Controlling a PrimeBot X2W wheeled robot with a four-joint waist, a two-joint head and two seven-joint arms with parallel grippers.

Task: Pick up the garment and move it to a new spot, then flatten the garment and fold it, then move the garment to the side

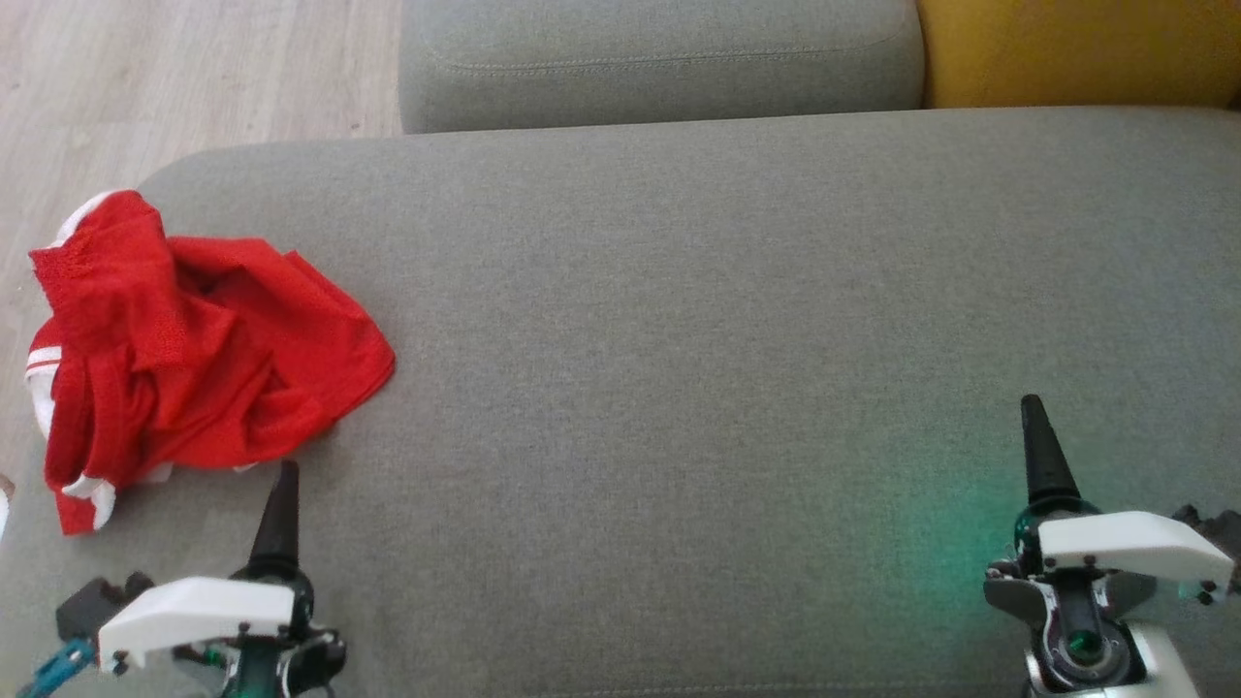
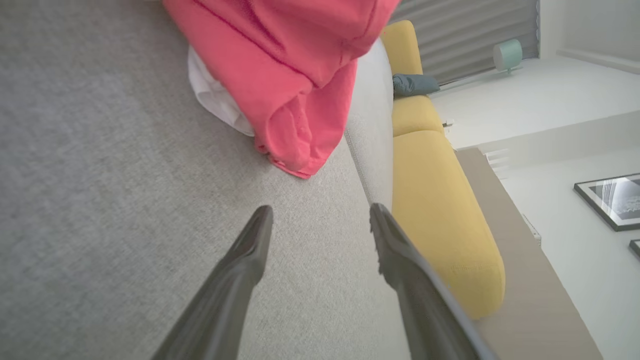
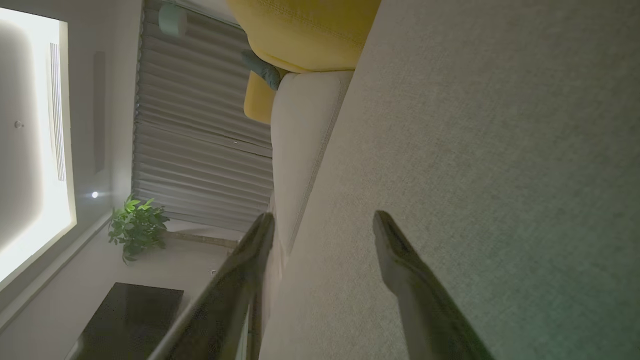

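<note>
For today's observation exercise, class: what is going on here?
A two-armed robot faces a grey sofa seat. A crumpled red garment lies at its left end, untouched. The left gripper hovers open just short of it; the right gripper, also open, is far off over bare cushion. Nothing is held; the pick-up has not begun.

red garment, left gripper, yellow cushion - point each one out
red garment (image 1: 204, 339): head view, middle of the crumpled heap.
left gripper (image 2: 321, 212): left wrist view, midway between the tips of its open jaws.
yellow cushion (image 2: 440, 220): left wrist view, middle of its long side.
</note>
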